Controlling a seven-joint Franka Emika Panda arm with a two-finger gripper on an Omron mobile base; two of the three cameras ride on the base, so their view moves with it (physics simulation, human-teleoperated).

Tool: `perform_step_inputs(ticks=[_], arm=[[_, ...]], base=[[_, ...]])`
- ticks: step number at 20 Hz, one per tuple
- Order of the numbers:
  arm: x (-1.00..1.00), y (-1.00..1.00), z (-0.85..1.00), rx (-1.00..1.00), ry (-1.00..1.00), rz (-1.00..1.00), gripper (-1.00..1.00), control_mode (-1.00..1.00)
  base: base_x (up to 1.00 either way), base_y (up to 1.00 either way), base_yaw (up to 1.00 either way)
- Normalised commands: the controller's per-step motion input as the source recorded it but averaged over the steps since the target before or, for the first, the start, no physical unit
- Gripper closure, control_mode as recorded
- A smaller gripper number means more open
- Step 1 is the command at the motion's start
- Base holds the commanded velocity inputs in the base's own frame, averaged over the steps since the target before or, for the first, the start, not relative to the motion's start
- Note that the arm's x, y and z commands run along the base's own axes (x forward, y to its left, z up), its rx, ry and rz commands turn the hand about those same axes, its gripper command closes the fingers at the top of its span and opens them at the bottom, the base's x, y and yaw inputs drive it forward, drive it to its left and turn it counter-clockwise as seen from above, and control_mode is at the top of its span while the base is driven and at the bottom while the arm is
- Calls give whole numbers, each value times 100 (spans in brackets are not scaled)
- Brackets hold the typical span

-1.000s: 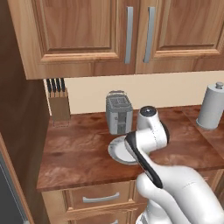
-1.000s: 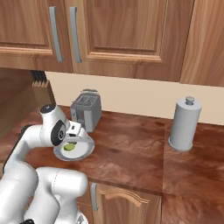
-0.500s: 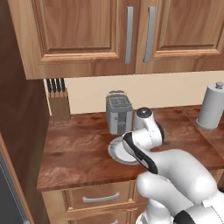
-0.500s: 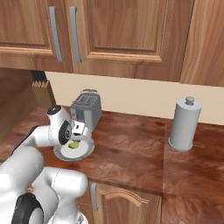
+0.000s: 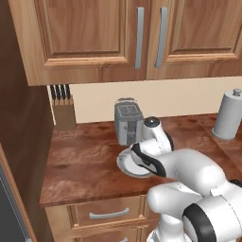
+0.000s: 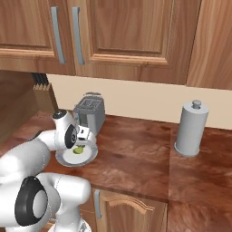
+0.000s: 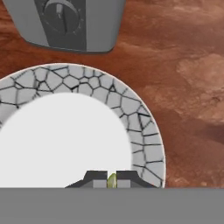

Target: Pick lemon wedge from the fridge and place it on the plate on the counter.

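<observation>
Gripper [image 7: 112, 177] pinching the lemon wedge [image 7: 112, 180] low over the plate [image 7: 144, 131].

Showing in the hand view as two dark fingertips [image 7: 97, 176] closed tight on a sliver of yellow-green between them, hovering above the white centre of the dish near its cracked grey rim. Appearing in the right base view as the gripper [image 6: 84, 137] pointing down over the plate [image 6: 63, 158], with the lemon wedge [image 6: 79, 149] just under it, touching or just above the dish — hard telling which. Sitting on the reddish-brown counter [image 6: 136, 158], the plate lying just in front of the grey toaster [image 6: 89, 113]. Standing further off: a knife block [image 5: 64, 113] at the left by the wall, a grey paper-towel holder [image 6: 191, 129] well to the right, wooden cabinets [image 5: 94, 38] hanging above.
</observation>
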Motion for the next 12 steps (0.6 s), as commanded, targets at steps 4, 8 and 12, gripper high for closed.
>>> perform_step_inputs(ticks=[4, 8, 12], arm=[[6, 0, -35, 0, 0, 0, 100, -100], [12, 0, -24, 0, 0, 0, 100, -100], [9, 0, -5, 0, 0, 0, -100, -100]], base=[[0, 0, 0], [0, 0, 0], [0, 0, 0]])
